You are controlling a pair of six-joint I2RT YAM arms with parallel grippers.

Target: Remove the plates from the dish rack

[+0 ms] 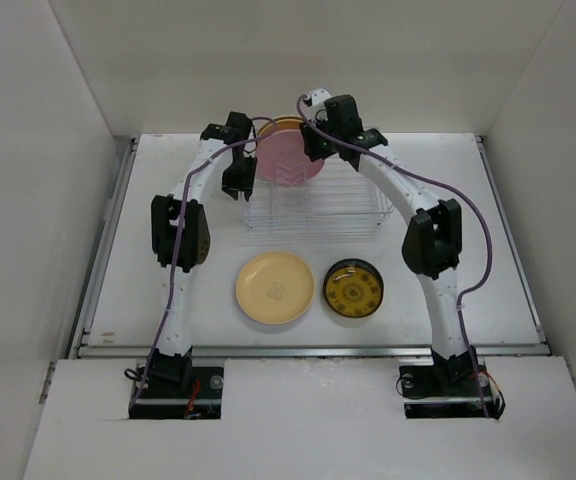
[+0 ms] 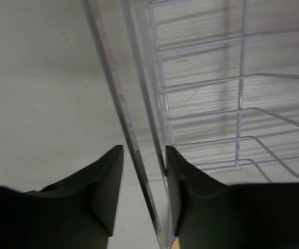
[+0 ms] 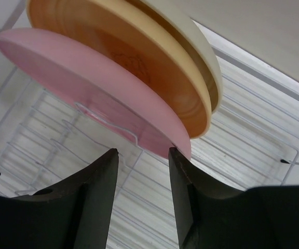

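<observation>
pink plate: i saw it upright in the dish rack, orange plate and cream plate behind.
right gripper: part open at its rim, gripping nothing.
left gripper: part open, straddled the rack's side wire.
yellow plate, dark plate: lay flat before the rack.

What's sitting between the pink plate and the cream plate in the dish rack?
A yellow-orange plate, standing on edge between the pink plate and the cream plate in the dish rack. The right wrist view shows it.
</observation>
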